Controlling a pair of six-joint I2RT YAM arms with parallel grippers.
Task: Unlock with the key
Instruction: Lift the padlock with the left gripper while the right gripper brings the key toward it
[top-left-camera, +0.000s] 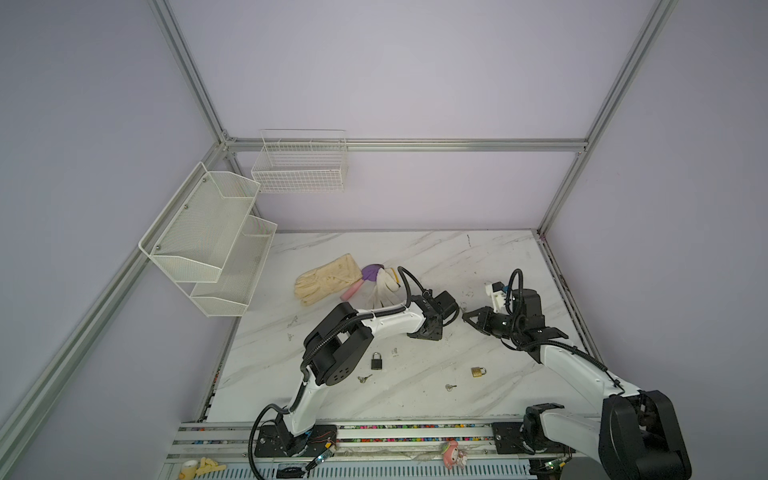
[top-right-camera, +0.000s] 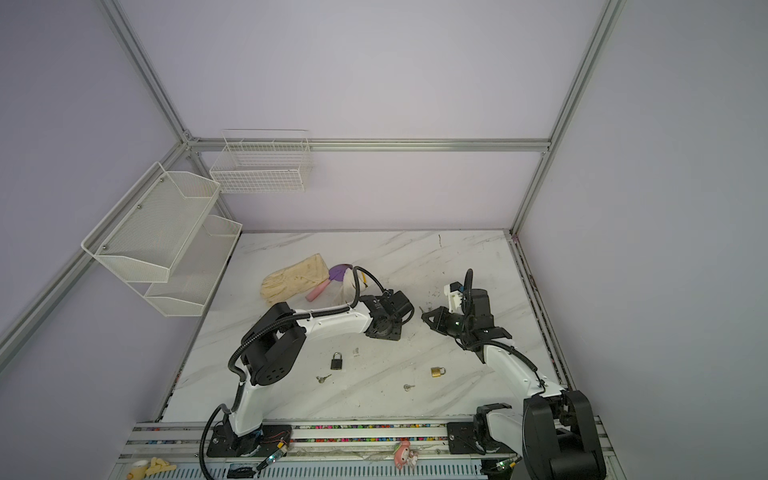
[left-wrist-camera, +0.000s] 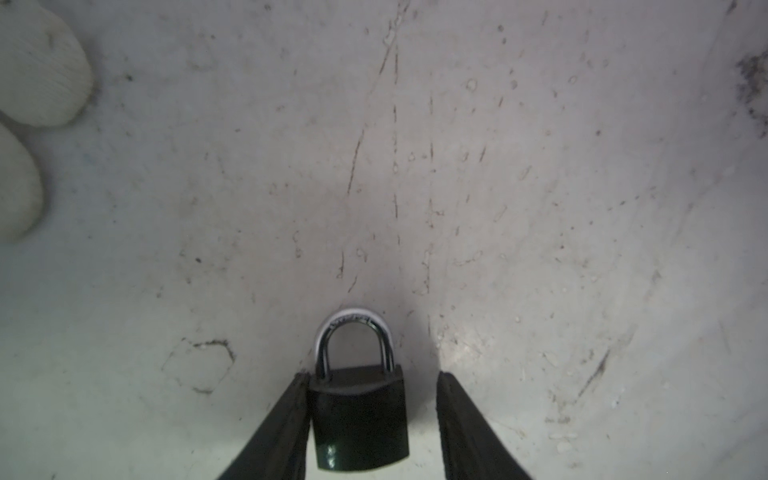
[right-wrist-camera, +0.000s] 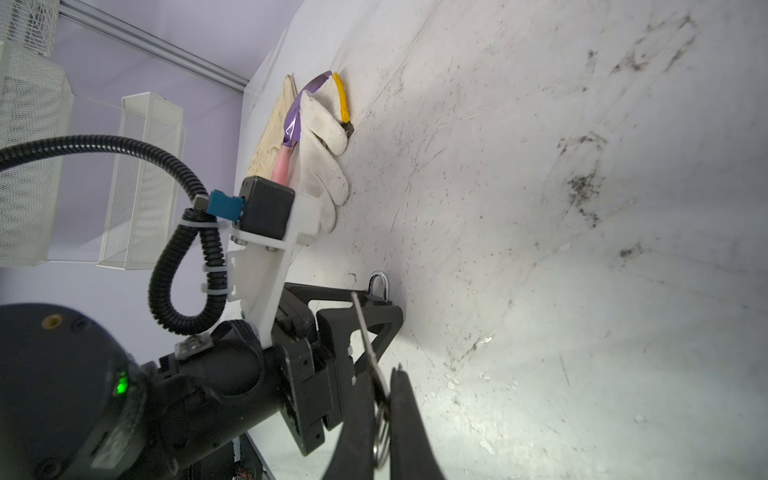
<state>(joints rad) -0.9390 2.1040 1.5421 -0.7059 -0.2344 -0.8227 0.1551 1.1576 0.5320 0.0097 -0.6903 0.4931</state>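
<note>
Left pincer (left-wrist-camera: 374, 376): jaws apart astride the body of a black padlock (left-wrist-camera: 359, 419), one finger (left-wrist-camera: 282, 428) touching its side and the other just clear of it; located mid-table on the marble table (top-left-camera: 415, 257). Right pincer (right-wrist-camera: 384, 399): clamped on a key (right-wrist-camera: 366, 336), blade aimed toward the left pincer, ring (right-wrist-camera: 381, 436) showing between the fingers. Loose nearer the front edge: second black padlock (top-left-camera: 376, 361), brass padlock (top-left-camera: 478, 371), spare key (top-left-camera: 364, 378) left, another (top-left-camera: 450, 387) right; gloves (top-left-camera: 328, 278) far left.
</note>
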